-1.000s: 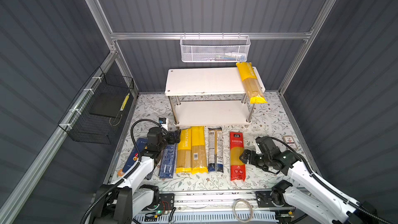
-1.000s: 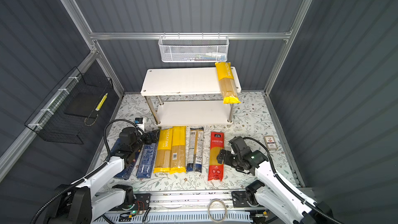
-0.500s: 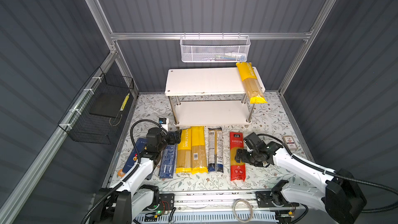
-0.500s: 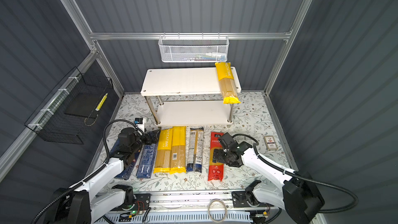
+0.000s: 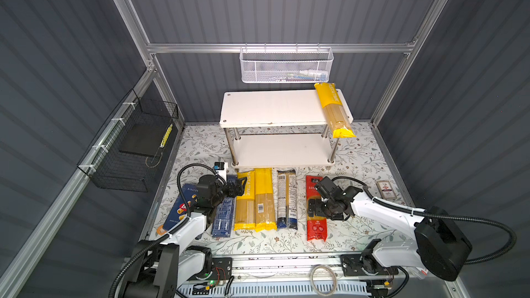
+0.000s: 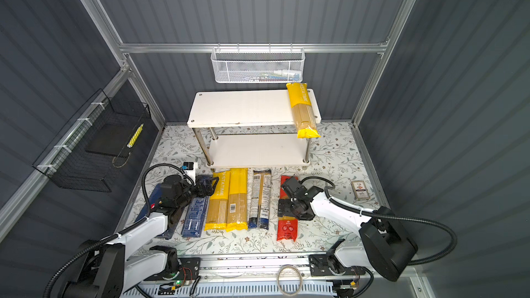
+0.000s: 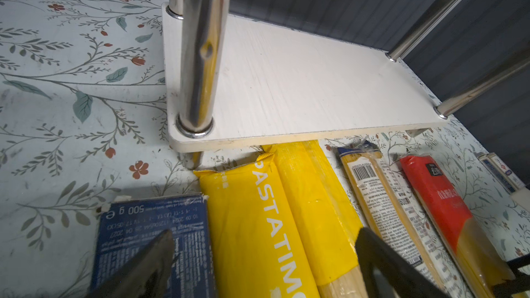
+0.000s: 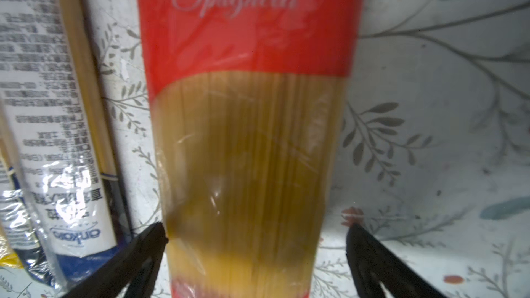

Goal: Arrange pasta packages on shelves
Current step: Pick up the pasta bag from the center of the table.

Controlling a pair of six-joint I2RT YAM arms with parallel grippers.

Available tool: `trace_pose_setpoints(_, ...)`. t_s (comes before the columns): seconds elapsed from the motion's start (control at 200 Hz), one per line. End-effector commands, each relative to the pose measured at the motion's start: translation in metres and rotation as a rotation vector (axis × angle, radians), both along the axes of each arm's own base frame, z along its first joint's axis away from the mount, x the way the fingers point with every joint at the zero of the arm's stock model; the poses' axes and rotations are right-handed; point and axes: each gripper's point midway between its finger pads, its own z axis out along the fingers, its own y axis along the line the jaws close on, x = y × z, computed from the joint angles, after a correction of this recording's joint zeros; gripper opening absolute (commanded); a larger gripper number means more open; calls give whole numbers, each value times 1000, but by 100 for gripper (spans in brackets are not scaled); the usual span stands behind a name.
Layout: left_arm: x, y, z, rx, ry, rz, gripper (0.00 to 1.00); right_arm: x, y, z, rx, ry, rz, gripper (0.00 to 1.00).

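Nearest the robot, the right fingers stand wide apart astride the red spaghetti bag, low over its clear middle, one tip at the bag's edge. The left fingers are spread too, above the far ends of the narrow blue box and the first yellow PASTATIME bag, gripping nothing. Along the floral bench the row runs: wide blue Barilla box, narrow blue box, first yellow PASTATIME bag, second yellow bag, grey-and-dark-blue bag, red spaghetti bag. Beyond stands the two-tier rack with its lower shelf. A third yellow bag lies on the right end of the upper shelf, overhanging the front edge
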Motion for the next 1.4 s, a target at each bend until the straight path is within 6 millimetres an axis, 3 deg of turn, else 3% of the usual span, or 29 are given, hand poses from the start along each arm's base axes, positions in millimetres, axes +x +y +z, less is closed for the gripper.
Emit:
trace_pose_setpoints(0.0, 0, -4, 9, -14, -39, -15, 100, 8, 9, 0, 11, -26, 0, 99)
trace_pose_setpoints(0.315, 2, -6, 5, -13, -22, -25, 100, 0, -1, -21, -53, 33, -5, 99)
trace_pose_setpoints(0.525, 2, -6, 5, -13, -22, -24, 100, -7, -19, -30, -172, 77, -6, 99)
trace_pose_setpoints(1.015, 3, -6, 5, -13, -20, -24, 100, -16, -28, -46, -237, 132, -10, 99)
trace_pose_setpoints(1.226, 2, -6, 6, -13, -23, -23, 100, -24, -22, -54, -154, 133, -30, 92)
trace_pose_setpoints(1.396, 2, -6, 5, -15, -20, -27, 100, -27, -34, -59, -235, 153, -29, 86)
